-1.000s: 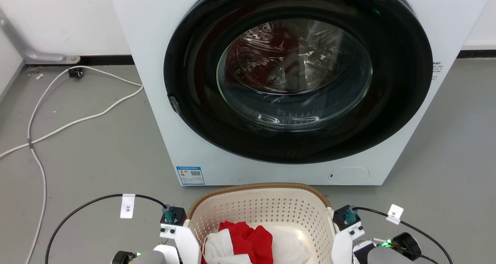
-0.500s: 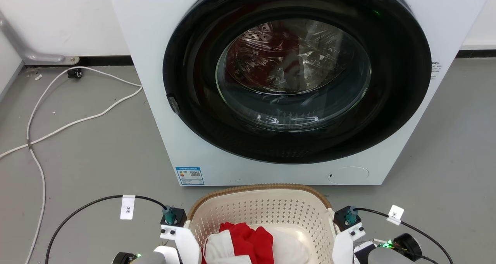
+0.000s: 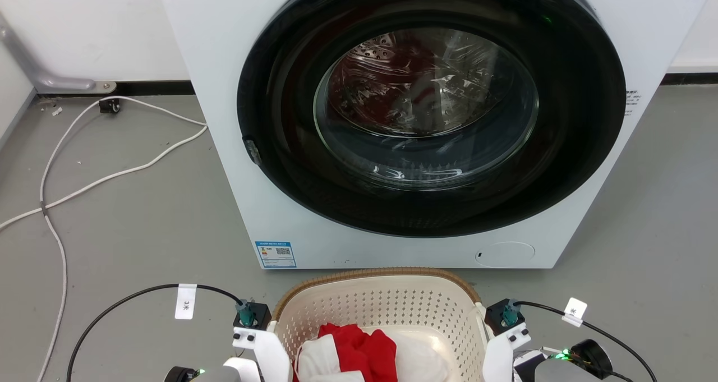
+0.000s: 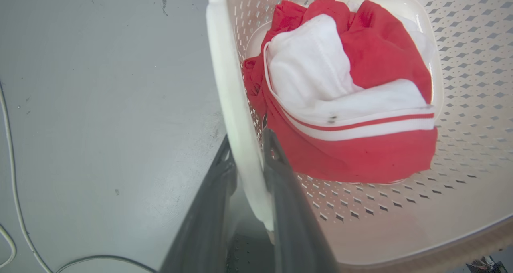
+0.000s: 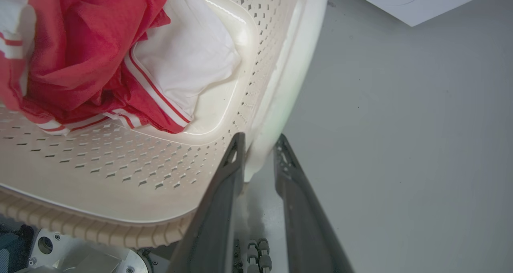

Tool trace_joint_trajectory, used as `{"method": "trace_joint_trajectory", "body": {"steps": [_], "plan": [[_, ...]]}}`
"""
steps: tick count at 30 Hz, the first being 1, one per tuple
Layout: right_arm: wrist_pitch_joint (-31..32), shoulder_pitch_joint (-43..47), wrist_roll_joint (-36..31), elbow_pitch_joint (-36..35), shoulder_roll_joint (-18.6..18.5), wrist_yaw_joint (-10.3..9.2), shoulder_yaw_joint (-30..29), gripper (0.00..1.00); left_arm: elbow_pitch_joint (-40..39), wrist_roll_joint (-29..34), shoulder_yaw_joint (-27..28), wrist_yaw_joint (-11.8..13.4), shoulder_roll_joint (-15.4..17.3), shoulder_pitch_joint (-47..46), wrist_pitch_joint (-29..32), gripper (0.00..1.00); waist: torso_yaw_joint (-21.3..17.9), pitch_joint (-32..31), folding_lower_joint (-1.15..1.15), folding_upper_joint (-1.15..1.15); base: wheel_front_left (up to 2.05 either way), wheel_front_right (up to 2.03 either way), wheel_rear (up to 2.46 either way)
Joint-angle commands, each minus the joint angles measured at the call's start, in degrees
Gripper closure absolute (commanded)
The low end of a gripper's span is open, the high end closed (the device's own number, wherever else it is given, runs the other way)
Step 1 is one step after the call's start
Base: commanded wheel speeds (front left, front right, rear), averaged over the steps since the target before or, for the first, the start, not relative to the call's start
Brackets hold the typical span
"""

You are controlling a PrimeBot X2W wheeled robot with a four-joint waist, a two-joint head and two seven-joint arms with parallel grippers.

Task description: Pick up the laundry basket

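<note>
Squarely between jaws — laundry basket (image 4: 465, 88) handles (image 4: 234, 104).

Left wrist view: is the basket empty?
No, red and white clothes lie in the basket.

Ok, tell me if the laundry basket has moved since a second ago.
No: in the head view the laundry basket is in practically the same place in the picture, near the blue sticker on the washing machine, which stayed put too.

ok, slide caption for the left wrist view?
Left gripper closed on the white side handle of the laundry basket, red-and-white clothes inside, grey floor alongside.
</note>
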Motion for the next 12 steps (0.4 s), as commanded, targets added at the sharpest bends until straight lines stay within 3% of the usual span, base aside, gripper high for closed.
{"method": "trace_joint_trajectory", "body": {"steps": [1, 12], "plan": [[-0.4, -1.1, 0.1, -0.4, 0.6, 0.18, 0.5, 1.00, -0.5, 0.0, -0.5, -0.7, -0.8, -0.4, -0.2, 1.00, 0.0, 0.0, 0.00, 0.00, 0.00, 0.00, 0.00], [-0.5, -1.1, 1.3, -0.4, 0.6, 0.18, 1.5, 1.00, -0.4, -1.3, -1.7, -0.7, -0.6, -0.7, -0.5, 1.00, 0.1, 0.1, 0.00, 0.00, 0.00, 0.00, 0.00]]}}
